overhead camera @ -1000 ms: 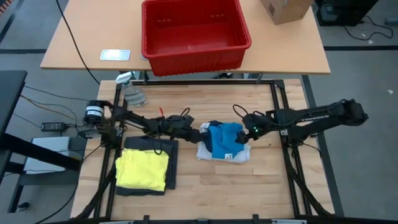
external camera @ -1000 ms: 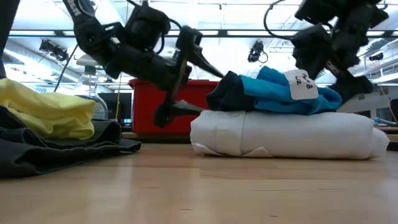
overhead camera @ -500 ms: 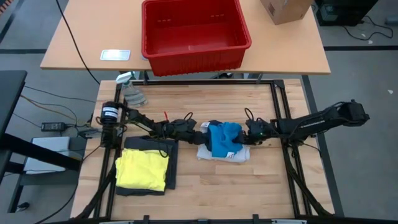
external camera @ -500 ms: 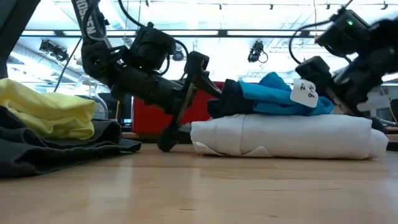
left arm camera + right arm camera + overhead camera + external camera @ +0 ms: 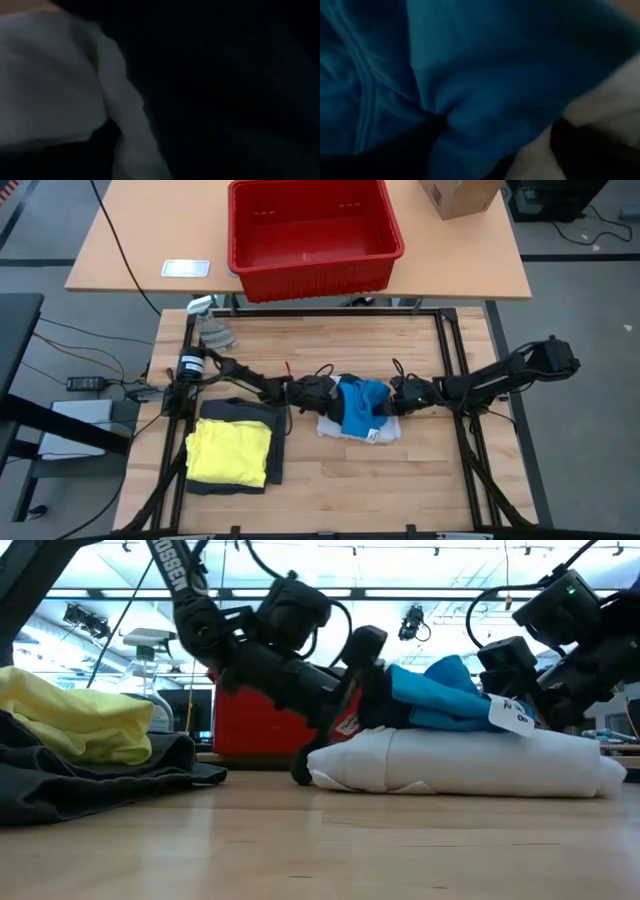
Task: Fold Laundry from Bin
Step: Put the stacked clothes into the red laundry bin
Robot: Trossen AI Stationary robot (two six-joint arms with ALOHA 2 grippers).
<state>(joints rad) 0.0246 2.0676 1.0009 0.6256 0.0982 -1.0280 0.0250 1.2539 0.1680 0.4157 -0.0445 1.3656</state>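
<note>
A blue garment with dark trim point(image 5: 360, 402) lies bunched on a folded white garment point(image 5: 345, 428) at mid-table. My left gripper point(image 5: 322, 392) is open at this stack's left end; in the low view point(image 5: 335, 710) one finger is high and one low. My right gripper point(image 5: 398, 400) is open at the blue garment's right end and shows in the low view point(image 5: 515, 675). A folded yellow garment point(image 5: 230, 452) lies on a dark grey one point(image 5: 275, 442) at the near left. The red bin point(image 5: 312, 235) stands on the far table. My left gripper comes level from the table's left. Its upper finger point(image 5: 365, 645) lies against the blue garment's dark trim point(image 5: 378, 700). Its lower finger point(image 5: 302, 775) is down at the table beside the white garment's left end point(image 5: 322, 755). The stack rests on the table. My right gripper comes about level from the table's right. The blue garment's right end point(image 5: 470, 100) fills the space between its spread fingers, with white cloth point(image 5: 600, 105) beside it. The exact place of contact is hidden by the cloth. The blue garment lies on the white one.
A clear spray bottle with a white head is at the far left of the work table. A cardboard box point(image 5: 460, 195) and a small white flat thing point(image 5: 185, 268) sit on the far table beside the bin. Bare wood lies near the front edge.
My left gripper has moved toward the table's right and down, up against the stack's left end. My right gripper has come down and toward the table's left into the blue garment's right end. The blue garment has been squeezed narrower between them, and its white tag has dropped lower.
</note>
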